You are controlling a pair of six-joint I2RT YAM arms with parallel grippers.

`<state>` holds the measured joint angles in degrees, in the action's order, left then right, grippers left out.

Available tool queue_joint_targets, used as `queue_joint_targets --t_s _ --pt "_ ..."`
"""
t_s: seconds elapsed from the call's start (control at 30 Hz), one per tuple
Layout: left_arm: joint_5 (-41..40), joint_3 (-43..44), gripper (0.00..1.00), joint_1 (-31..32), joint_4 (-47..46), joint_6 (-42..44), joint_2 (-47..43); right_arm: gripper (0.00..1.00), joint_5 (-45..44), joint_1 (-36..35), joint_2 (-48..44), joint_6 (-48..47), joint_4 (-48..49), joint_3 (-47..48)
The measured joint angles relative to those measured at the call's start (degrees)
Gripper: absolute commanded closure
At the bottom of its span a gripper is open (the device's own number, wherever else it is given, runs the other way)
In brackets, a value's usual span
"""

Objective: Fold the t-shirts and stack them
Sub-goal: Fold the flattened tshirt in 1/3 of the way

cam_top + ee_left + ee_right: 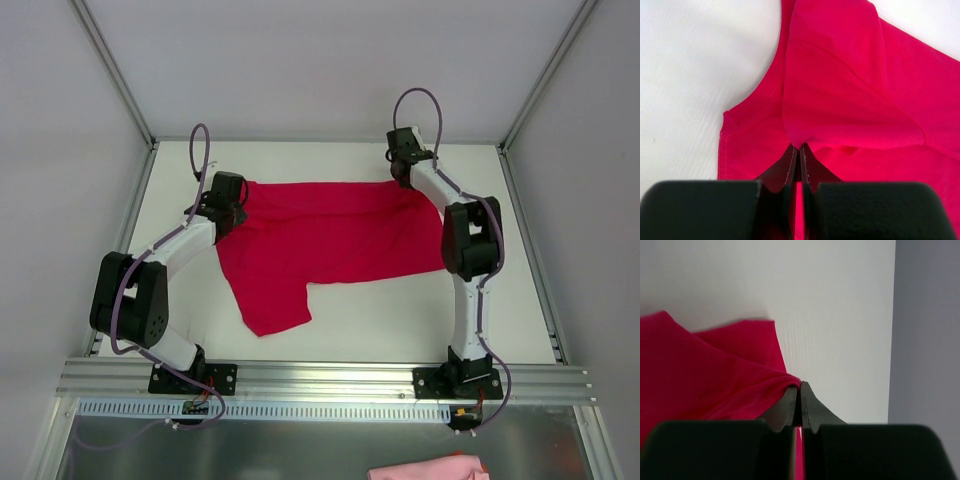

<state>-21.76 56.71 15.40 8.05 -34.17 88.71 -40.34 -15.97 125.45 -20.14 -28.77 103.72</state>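
Note:
One crimson t-shirt [320,240] lies spread across the middle of the white table, a sleeve reaching toward the near edge. My left gripper [230,205] is at its far left corner, shut on a pinch of the cloth. In the left wrist view a raised fold of the t-shirt [840,100] runs up from the closed left gripper [799,146]. My right gripper [403,168] is at the far right corner, also shut on the cloth. In the right wrist view the t-shirt [700,375] drapes off to the left of the closed right gripper [800,385].
The table [400,320] is walled by grey panels left, right and behind. A metal rail [320,380] carrying both arm bases runs along the near edge. A bunched pink cloth [430,468] lies below the rail at the bottom right.

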Motion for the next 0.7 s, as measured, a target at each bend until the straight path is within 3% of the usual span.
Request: queue_joint_targets --t_s 0.23,0.47,0.5,0.53,0.57,0.63,0.7 --pt "0.0 -0.2 1.0 0.0 0.09 0.0 -0.17 0.99 0.17 -4.04 -4.55 -12.0 18.78 -8.37" --pt "0.02 -0.2 1.0 0.0 0.42 -0.46 -0.2 0.98 0.0 -5.88 -14.99 -15.52 28.57 -21.0" --pt "0.02 -0.2 1.0 0.0 0.5 -0.59 -0.2 0.86 -0.31 -5.88 -16.61 -15.54 28.94 -22.53" --pt "0.02 -0.2 1.0 0.0 0.66 -0.76 -0.2 0.67 -0.96 -5.88 -17.79 -15.54 29.16 -23.17" --pt "0.02 -0.2 1.0 0.0 0.85 -0.9 -0.2 0.33 -2.6 -5.88 -18.51 -15.58 29.64 -23.15" --pt "0.02 -0.22 1.0 0.0 1.2 -1.05 -0.2 0.19 -5.66 -5.88 -19.12 -16.0 30.34 -22.77" --pt "0.02 -0.24 1.0 0.0 1.42 -1.16 -0.22 0.19 -8.98 -5.84 -19.58 -16.22 30.73 -22.71"
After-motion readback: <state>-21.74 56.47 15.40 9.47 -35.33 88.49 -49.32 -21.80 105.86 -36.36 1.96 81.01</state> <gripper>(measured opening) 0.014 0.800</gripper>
